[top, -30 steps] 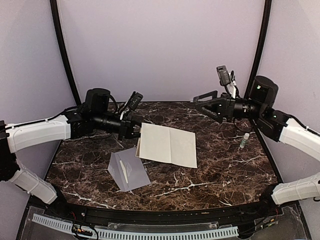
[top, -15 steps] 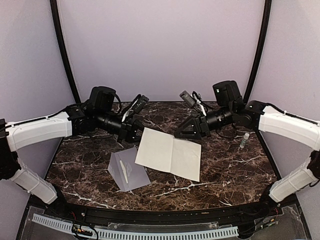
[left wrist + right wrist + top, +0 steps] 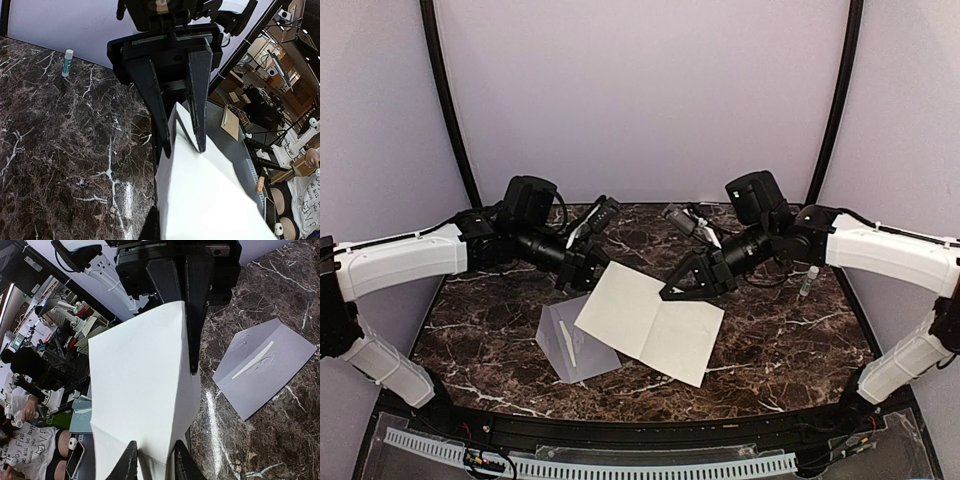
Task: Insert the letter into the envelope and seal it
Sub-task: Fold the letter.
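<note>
We begin at the left end effector [image 3: 588,268], which is clenched on the far left corner of the letter [image 3: 655,325]. Its two fingers are pressed together with the sheet pinched between them, as the right wrist view shows from across the page.

The right end effector [image 3: 672,293] sits at the letter's far edge, where a crease runs across the sheet. One finger stands on each side of the raised paper, with some space between them. We cannot tell whether they are pressing the sheet or only straddling it.

The letter spans the gap between the two end effectors with its plain off-white side up. It is lifted at the far edge and bent into a shallow ridge along the crease, and its near part slopes down toward the front of the tabletop [image 3: 790,340].

The envelope [image 3: 565,345] lies flat on the dark marbled surface, just left of the letter and nearer to us. The letter's near left edge overlaps the envelope's right corner, and a pale strip runs across the envelope's face.

A small glue stick [image 3: 808,282] stands upright near the right edge, well apart from the paper. The left arm [image 3: 400,262] reaches in from the left side and the right arm [image 3: 880,250] from the right.
</note>
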`<action>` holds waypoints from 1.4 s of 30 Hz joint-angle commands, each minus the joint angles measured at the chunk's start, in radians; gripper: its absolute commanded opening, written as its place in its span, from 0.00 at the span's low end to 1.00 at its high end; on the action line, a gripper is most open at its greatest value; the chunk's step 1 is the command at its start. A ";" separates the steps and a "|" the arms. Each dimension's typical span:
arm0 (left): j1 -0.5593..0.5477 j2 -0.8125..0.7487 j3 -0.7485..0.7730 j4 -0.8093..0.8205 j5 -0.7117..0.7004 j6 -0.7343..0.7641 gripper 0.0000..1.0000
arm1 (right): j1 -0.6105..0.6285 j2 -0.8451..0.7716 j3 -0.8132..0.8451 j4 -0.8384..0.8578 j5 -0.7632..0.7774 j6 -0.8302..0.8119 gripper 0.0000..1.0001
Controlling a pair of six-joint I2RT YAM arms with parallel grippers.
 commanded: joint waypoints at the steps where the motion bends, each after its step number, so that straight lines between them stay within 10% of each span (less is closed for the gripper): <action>1: -0.009 -0.007 0.023 -0.012 0.034 0.013 0.00 | 0.021 0.009 0.018 0.016 -0.022 0.003 0.21; 19: -0.017 -0.026 0.026 -0.020 0.006 0.020 0.01 | 0.023 0.006 0.009 0.031 0.003 0.018 0.00; 26: 0.013 -0.079 0.051 -0.082 -0.085 0.045 0.68 | 0.023 -0.033 0.007 0.043 0.079 0.015 0.00; 42: 0.097 -0.107 -0.032 0.108 0.012 -0.069 0.87 | 0.031 -0.001 0.031 0.038 0.046 0.009 0.00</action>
